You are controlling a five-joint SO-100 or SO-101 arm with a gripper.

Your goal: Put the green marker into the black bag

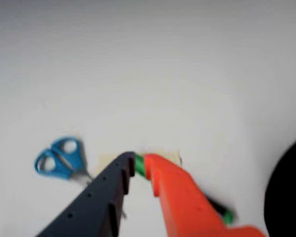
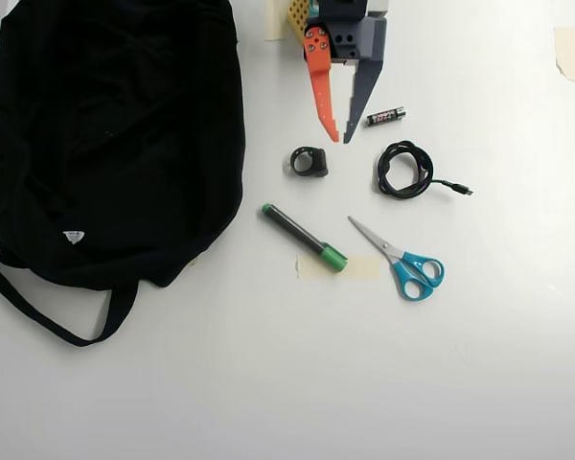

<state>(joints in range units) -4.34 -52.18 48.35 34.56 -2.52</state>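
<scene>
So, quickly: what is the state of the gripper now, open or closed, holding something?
Gripper: open, holding nothing; the marker lies on the table, apart from it.

green marker (image 2: 304, 237) on table, black bag (image 2: 115, 134) left, fingers (image 2: 318, 91) slightly parted

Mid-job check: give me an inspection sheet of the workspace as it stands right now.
Surface: white table, a few tape patches.
Job's things: black-barrelled green-capped marker lying flat, cap end on tape, apart from large black fabric bag at overhead view's left.
Clutter: blue-handled scissors, small black battery, small black ring-shaped part.
Gripper: orange-and-dark two-finger gripper, jaws open, empty, above the marker.
Cables: coiled black cable.
Surroundings: nothing seen.
</scene>
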